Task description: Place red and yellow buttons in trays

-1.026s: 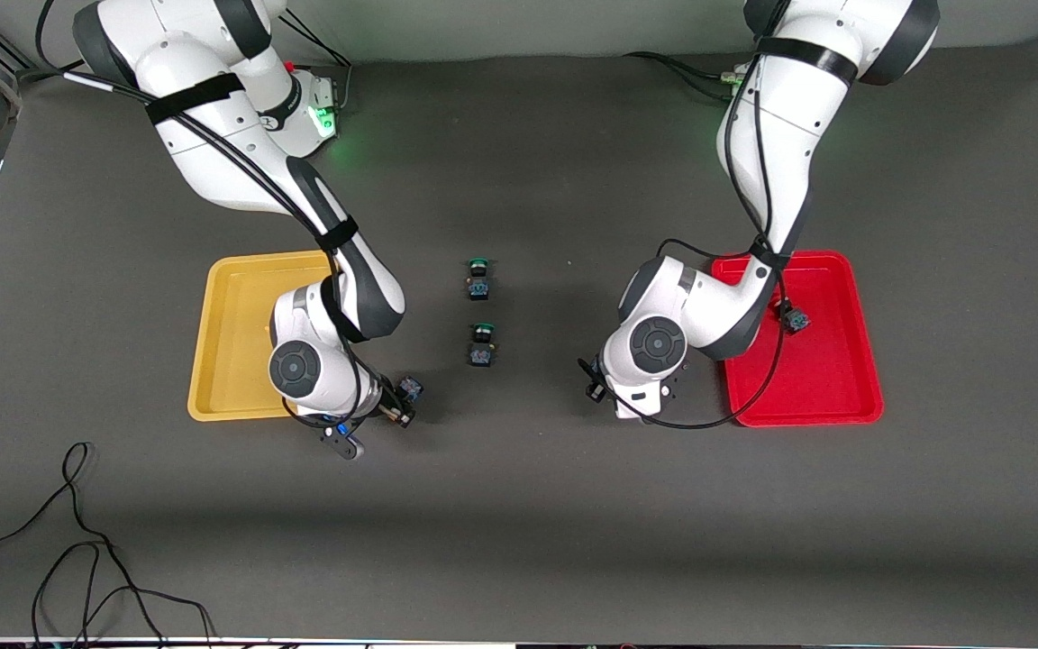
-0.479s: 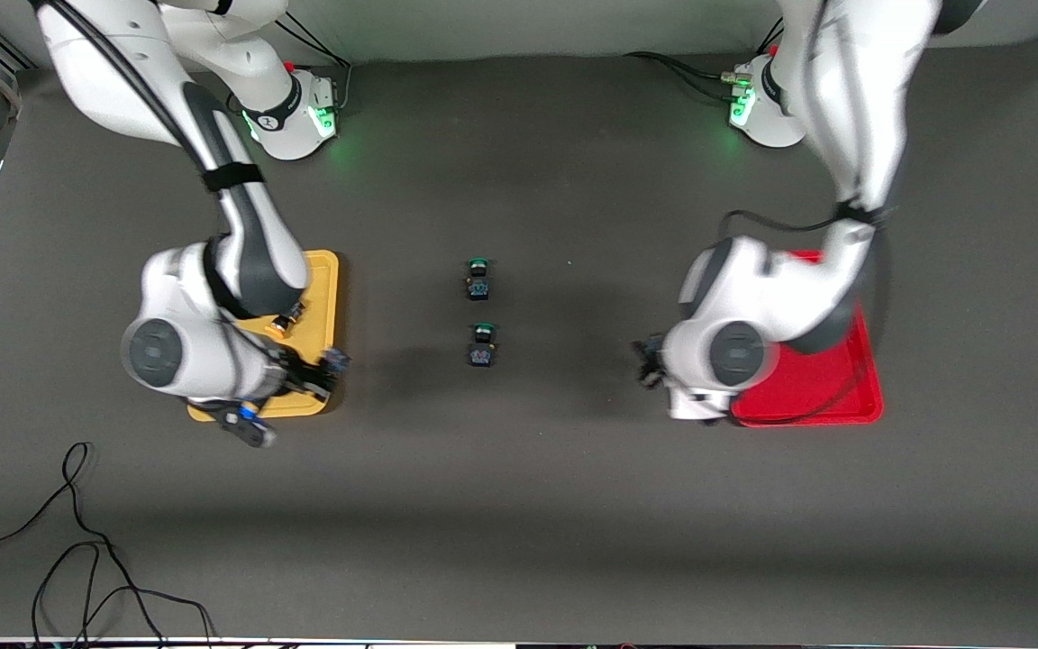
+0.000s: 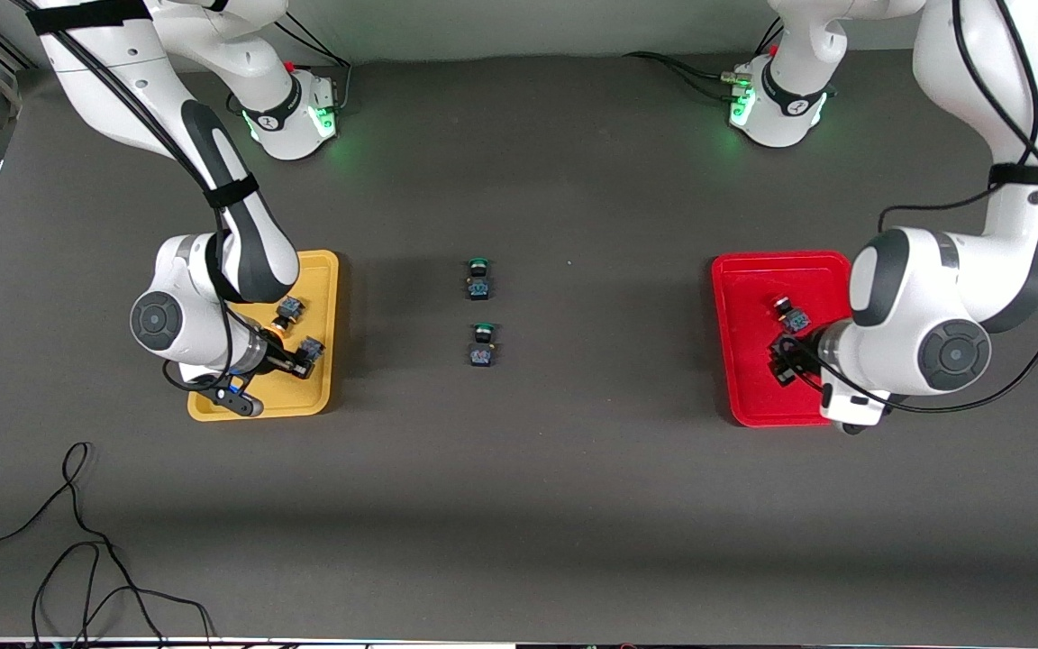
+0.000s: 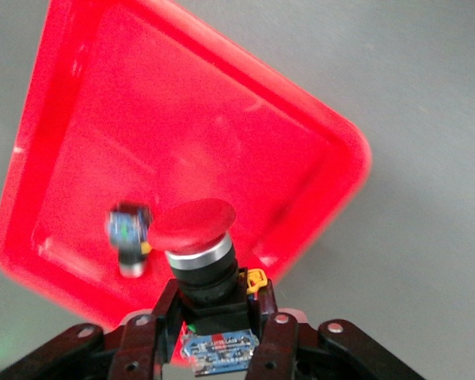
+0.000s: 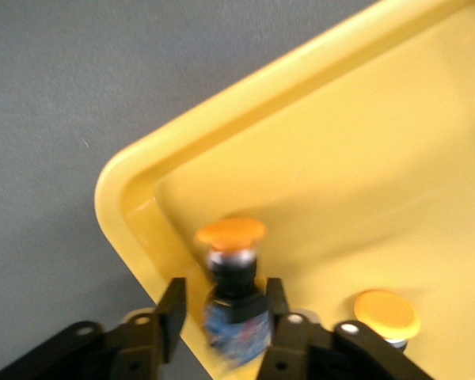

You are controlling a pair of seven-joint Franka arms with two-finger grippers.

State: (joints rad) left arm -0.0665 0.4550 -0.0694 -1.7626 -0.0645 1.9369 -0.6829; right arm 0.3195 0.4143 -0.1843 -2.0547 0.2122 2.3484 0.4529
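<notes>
My right gripper (image 3: 301, 358) (image 5: 222, 299) hangs low over the corner of the yellow tray (image 3: 321, 270) (image 5: 396, 103) that is nearest the front camera and the table's middle. Its jaws are open, and a yellow button (image 3: 309, 348) (image 5: 230, 234) sits loose and blurred between them. A second yellow button (image 3: 287, 311) (image 5: 387, 313) lies in that tray. My left gripper (image 3: 785, 361) (image 4: 214, 299) is shut on a red button (image 4: 193, 223) over the red tray (image 3: 735, 270) (image 4: 182, 111). Another red button (image 3: 792, 316) (image 4: 129, 237) lies in the red tray.
Two green-capped buttons (image 3: 478, 278) (image 3: 481, 345) stand on the dark table between the trays. A loose black cable (image 3: 77, 550) lies near the table's front edge at the right arm's end.
Both arms swung outward from beside the green buttons to their trays. The right gripper carried the yellow button over the yellow tray and opened. The left gripper carried the red button over the red tray.
</notes>
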